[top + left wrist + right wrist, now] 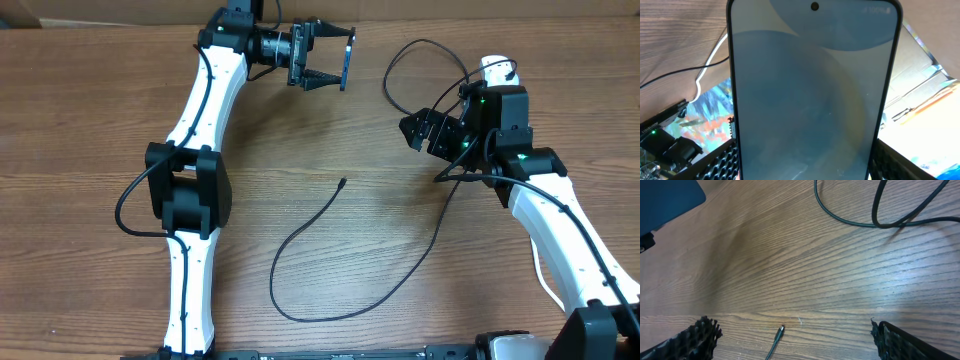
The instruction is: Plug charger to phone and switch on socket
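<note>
My left gripper (325, 65) is shut on the phone (347, 58) and holds it on edge above the far middle of the table. In the left wrist view the phone's blue-grey screen (810, 90) fills the frame between the two finger pads. The charger's black cable (300, 235) lies looped on the table, its plug tip (344, 181) free at the centre. My right gripper (420, 128) is open and empty above the table, and the plug tip (781, 329) lies on the wood well below and away from its fingers. A white piece (492, 67) behind the right wrist is mostly hidden; adapter or socket, I cannot tell.
The cable's far loop (405, 60) curls on the table at the back right and shows in the right wrist view (865, 222). A white cord (707, 70) runs over the wood in the left wrist view. A cardboard wall (120, 12) lines the back edge.
</note>
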